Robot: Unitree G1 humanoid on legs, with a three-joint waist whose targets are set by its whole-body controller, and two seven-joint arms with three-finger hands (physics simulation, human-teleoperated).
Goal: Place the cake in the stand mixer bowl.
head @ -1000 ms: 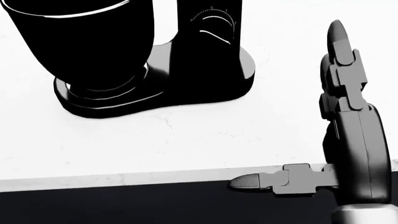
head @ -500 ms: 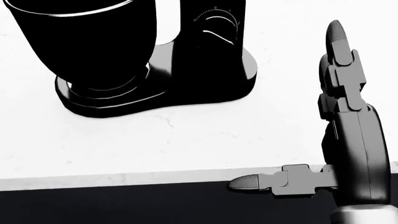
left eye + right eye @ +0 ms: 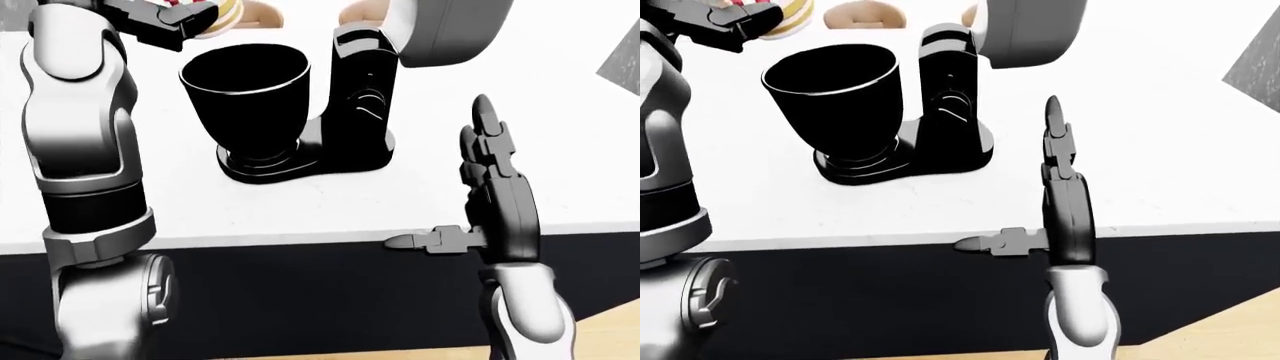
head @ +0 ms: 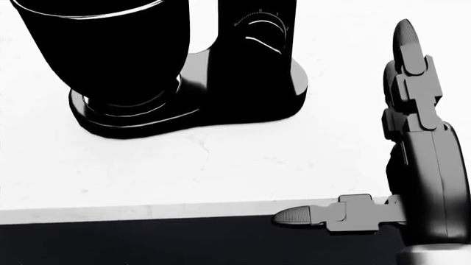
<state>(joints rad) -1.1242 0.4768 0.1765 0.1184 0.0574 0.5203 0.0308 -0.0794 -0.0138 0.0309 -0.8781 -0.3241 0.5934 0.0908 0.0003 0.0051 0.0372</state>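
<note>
The black stand mixer bowl [image 3: 245, 86] stands upright on the mixer's base, beside the black column [image 3: 365, 97] and clear of the raised grey head [image 3: 450, 26]. The cake [image 3: 218, 13], layered in red, white and cream, is at the top left of the left-eye view, above and just left of the bowl's rim. My left hand [image 3: 180, 16] is shut on it. My right hand [image 3: 450, 180] stands open to the right of the mixer over the counter edge, fingers pointing up and thumb [image 4: 309, 216] pointing left. The head view shows most of the bowl and the mixer base [image 4: 191, 110].
The mixer sits on a white counter [image 3: 300, 217] with a dark cabinet face below its edge. Tan round pastries [image 3: 865, 13] lie behind the mixer at the top. My left arm [image 3: 85, 150] rises along the left side. Wooden floor [image 3: 600, 337] shows bottom right.
In the head view the whole picture has shifted slightly right and down, so the camera moved a little. The right hand keeps its open pose.
</note>
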